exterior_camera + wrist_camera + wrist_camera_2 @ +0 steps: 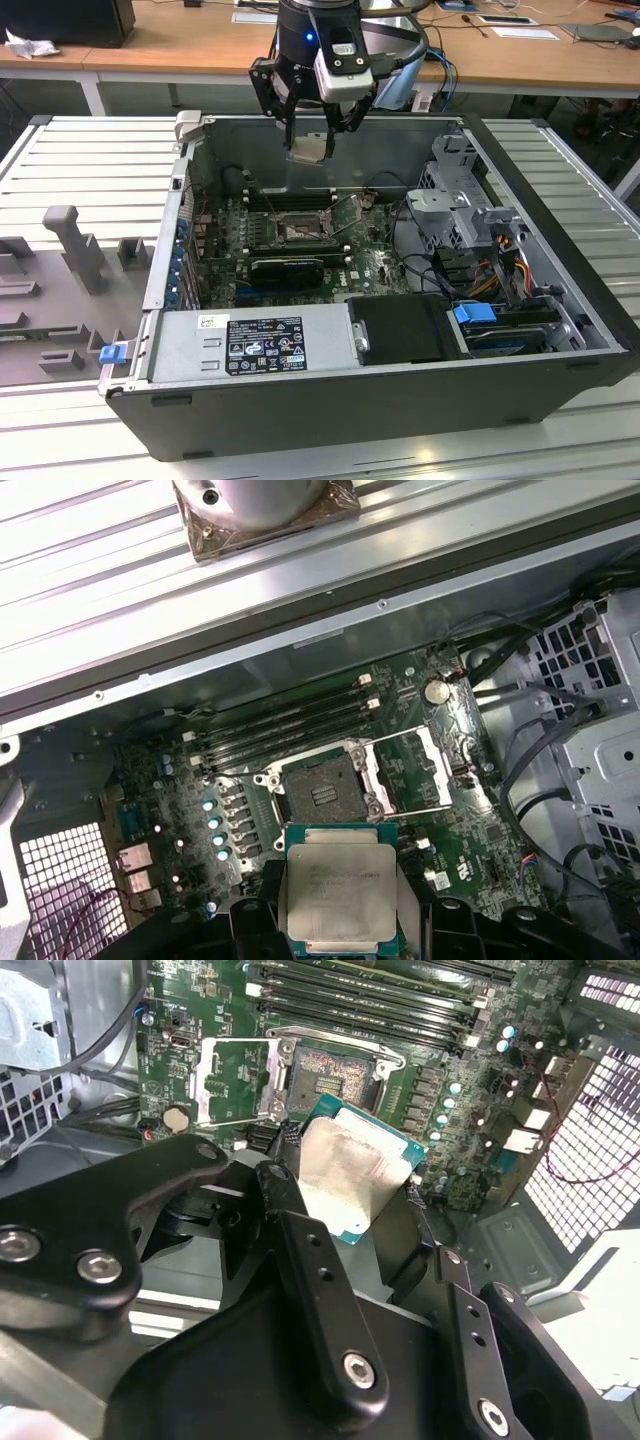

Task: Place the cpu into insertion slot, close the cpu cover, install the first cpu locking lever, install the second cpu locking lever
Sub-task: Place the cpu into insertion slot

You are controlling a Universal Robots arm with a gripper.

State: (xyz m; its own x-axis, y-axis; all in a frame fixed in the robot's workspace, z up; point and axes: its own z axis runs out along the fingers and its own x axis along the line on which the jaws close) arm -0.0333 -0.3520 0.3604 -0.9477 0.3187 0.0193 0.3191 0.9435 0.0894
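The gripper (311, 140) hangs above the open computer case (560, 300), fingers closed part-way on the cpu (308, 152) and pinching it by two opposite edges. The cpu is in the air at about the level of the case rim, well above the motherboard (370, 262) and not in the insertion slot (297, 230). The slot is bare with its pin field exposed. The cpu cover (405, 770) is swung open and lies beside the slot.

Risks, as a judgement:
- The grip is on thin edges alone, so a small jolt could make the chip slip or twist in the fingers (268, 905).
- If the chip comes down off-centre or rotated, it could sit crooked and bend pins.
- Whether the chip's corner matches the slot cannot be told.
- A sideways drift could clip the open cover or the memory slots (290, 725) just beside the slot.

What each view adds:
- The exterior view gives the height, with a clear gap between chip and board, plus the power supply (250, 340) along the near wall of the case. The slot's pins are too small to read there.
- The first wrist view looks over the chip's metal top (340, 890) onto the empty slot (320, 790), with the cover frame open.
- The second wrist view sees the same parts from the other side: the chip (355, 1175) with its green edge, one finger (305, 1250) against its side, the slot (335, 1072), and the cover (235, 1080) raised open.
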